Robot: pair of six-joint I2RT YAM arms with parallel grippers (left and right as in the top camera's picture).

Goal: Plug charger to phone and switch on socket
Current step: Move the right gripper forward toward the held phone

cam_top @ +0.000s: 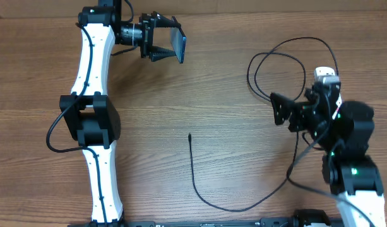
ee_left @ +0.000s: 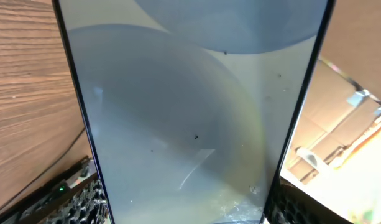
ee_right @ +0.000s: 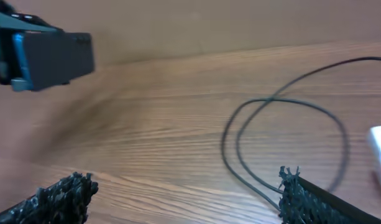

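Wood table [cam_top: 218,75] | left fingers [cam_top: 158,56] pinch phone [cam_top: 178,43] edges | right fingers [ee_right: 59,199] spread | charger [cam_top: 191,157] tip mid-table

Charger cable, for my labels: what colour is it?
Black. The charger cable shows best in the overhead view.

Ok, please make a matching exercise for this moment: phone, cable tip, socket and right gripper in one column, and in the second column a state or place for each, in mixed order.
Things:
1. phone
2. cable tip
3. socket
4. right gripper

States or places:
A. open, holding nothing
B. lies loose on the table
C. clamped in the left gripper
D. white, next to the right arm

Pairs: 1-C, 2-B, 3-D, 4-A
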